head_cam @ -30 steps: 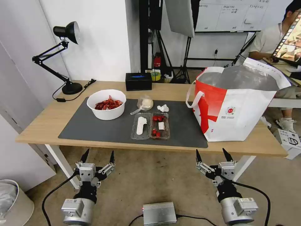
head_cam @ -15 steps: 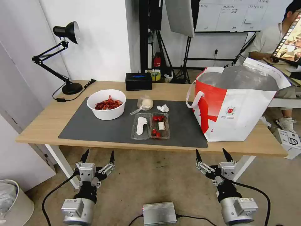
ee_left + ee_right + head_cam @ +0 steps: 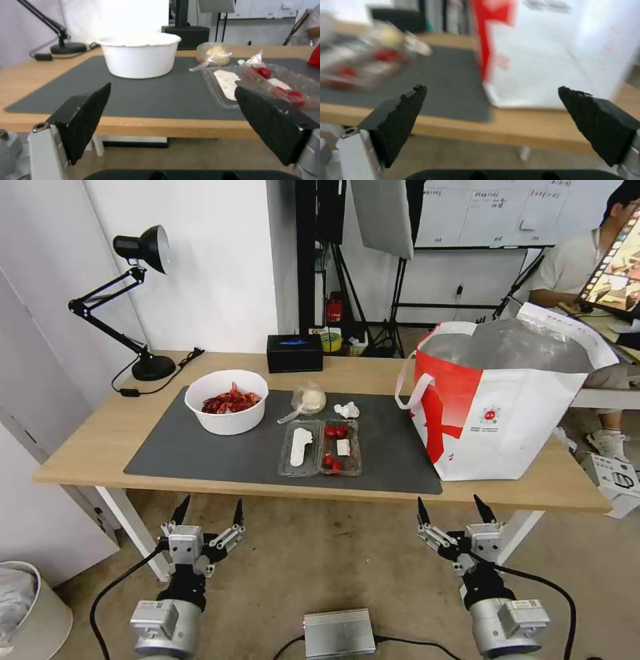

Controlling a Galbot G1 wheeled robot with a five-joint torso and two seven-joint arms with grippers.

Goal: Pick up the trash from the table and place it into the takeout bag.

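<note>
Grey mat [image 3: 220,450] is carrying bowl [image 3: 227,401], tray [image 3: 320,448], tissue [image 3: 347,410], knotted bag [image 3: 308,399]. We are holding left gripper [image 3: 208,510] and right gripper [image 3: 455,508] in front of the table [image 3: 80,447], jaws spread, empty.

The left gripper [image 3: 208,509] has two slim, pointed black fingers mounted on silver-grey linkage brackets with small screws, above a boxy silver block, a black wrist collar and a round silver-grey arm housing. A black cable loops from the gripper. The right gripper [image 3: 453,507] is built the same, its cable curving past its own housing, which bears a small label. Seen from the wrist, the left fingers [image 3: 87,117] have coarse, textured black pads on white backing with a visible bolt head.
</note>
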